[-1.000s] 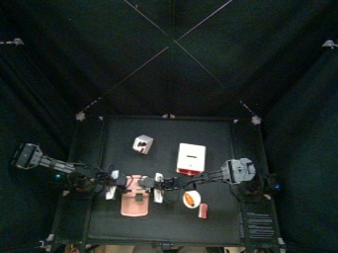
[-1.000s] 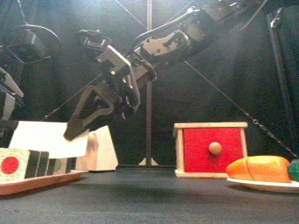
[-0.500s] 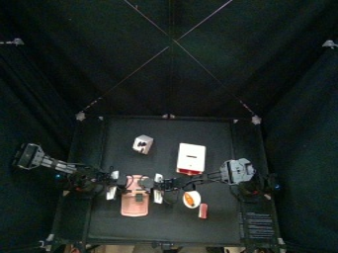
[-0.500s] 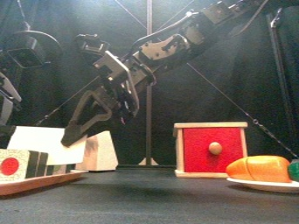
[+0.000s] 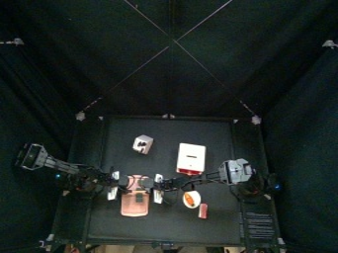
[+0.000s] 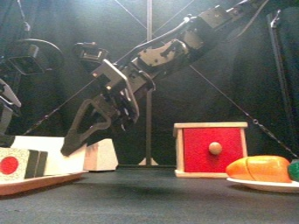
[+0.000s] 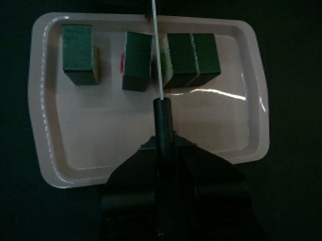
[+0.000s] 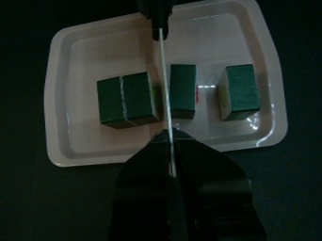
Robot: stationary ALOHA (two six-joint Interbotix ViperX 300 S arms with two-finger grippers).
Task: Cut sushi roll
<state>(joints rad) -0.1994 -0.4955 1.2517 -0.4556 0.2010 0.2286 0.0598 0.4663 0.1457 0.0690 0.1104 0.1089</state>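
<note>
Both arms are hanging over the pink tray (image 7: 56, 141) near the table's front edge, left of the middle; the sushi roll pieces are lying on it in a row. In the left wrist view a single green piece (image 7: 79, 52) is sitting apart at one end; a second piece (image 7: 136, 60) is standing tilted beside the blade, a red filling showing at its edge; a pair of joined pieces (image 7: 191, 61) is on the blade's other side.

The left gripper (image 7: 160, 141) is clamping a knife (image 7: 154, 56); its jaws are closed round the dark handle, the thin blade running across the tray between the tilted piece and the pair.

The right gripper (image 8: 168, 155) is pointing down over the same tray; a thin blade and dark handle (image 8: 158, 38) are showing beyond it, between the pair and the next piece; whether its jaws are gripping anything, cannot tell.

In the front view a slice with a red centre (image 6: 12, 164) is facing the camera on the tray; a red box with a round knob (image 6: 211, 150) is standing right of middle; a plate (image 6: 264, 183) carrying an orange food item (image 6: 257, 167) is lying at the right.
</note>
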